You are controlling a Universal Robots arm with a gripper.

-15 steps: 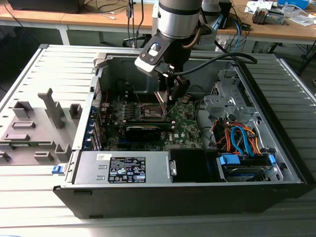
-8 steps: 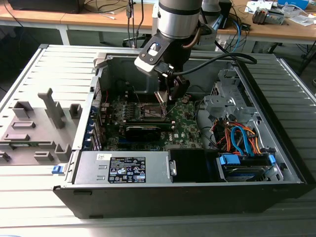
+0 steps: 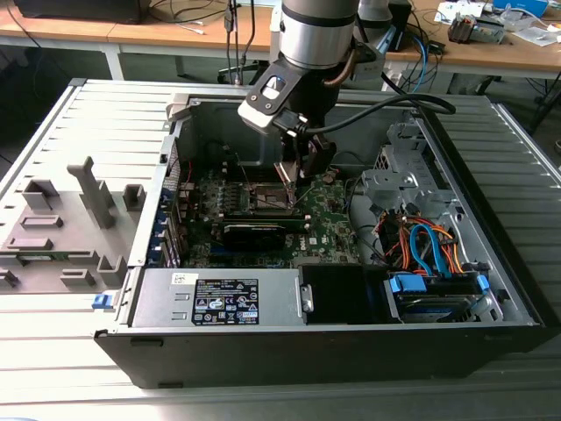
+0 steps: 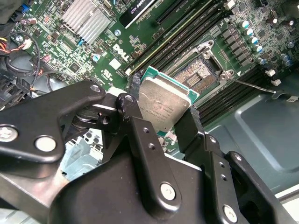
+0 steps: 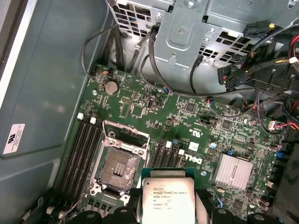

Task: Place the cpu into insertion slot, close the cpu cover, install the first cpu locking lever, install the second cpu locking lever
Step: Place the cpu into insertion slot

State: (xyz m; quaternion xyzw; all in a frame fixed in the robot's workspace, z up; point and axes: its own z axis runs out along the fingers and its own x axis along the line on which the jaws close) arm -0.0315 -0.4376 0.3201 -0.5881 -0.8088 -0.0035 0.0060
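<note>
Clamping the cpu [image 4: 164,106], hand [image 4: 163,125] near the bare insertion slot [image 5: 119,165], cpu partly hidden behind fingers [image 4: 140,135]

Exterior view overlooks case [image 3: 219,355]; both close wrist views share insertion slot [image 4: 198,74] [image 5: 119,168].

One arm [image 3: 320,35] reaches into one open case [image 3: 289,355]. The second wrist view shows two fingers [image 4: 140,135] with one cpu [image 4: 163,105] between them. The one board [image 5: 154,100] carries one slot [image 5: 119,168], one finned heatsink [image 5: 232,170] and one coin battery [image 5: 110,87]. In the case there are also one black card [image 3: 263,232] and one labelled power supply [image 3: 219,298]. One grey rack [image 3: 61,237] lies beside the case.
</note>
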